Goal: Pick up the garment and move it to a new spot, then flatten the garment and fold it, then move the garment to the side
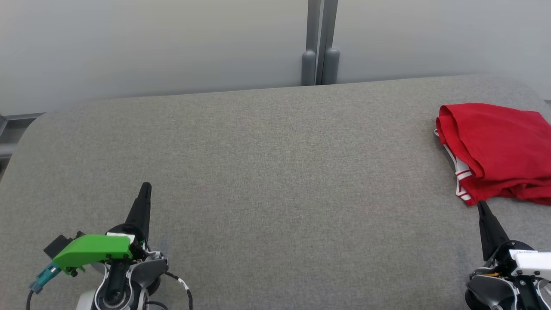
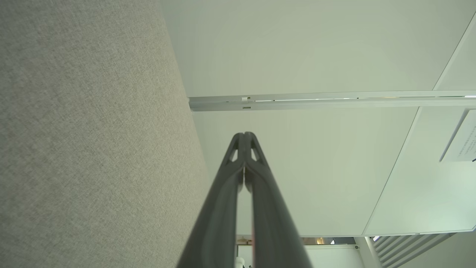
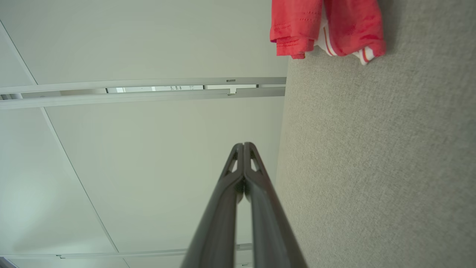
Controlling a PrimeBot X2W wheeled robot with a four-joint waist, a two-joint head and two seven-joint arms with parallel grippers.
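- Both pairs of jaws were closed, empty.
- Garment [image 1: 499,146] lay folded at the desk's [image 1: 258,172] right edge — just beyond the right gripper [image 1: 481,206].
- Light, limp cloth — likely best pinched at the striped hem [image 1: 462,176].

It looks like an office or test lab: pale partition panels [image 1: 150,43] with grey metal posts [image 1: 319,51] stand behind a table [image 1: 275,150] covered with grey fabric, and a printed notice [image 2: 463,141] hangs on one panel.
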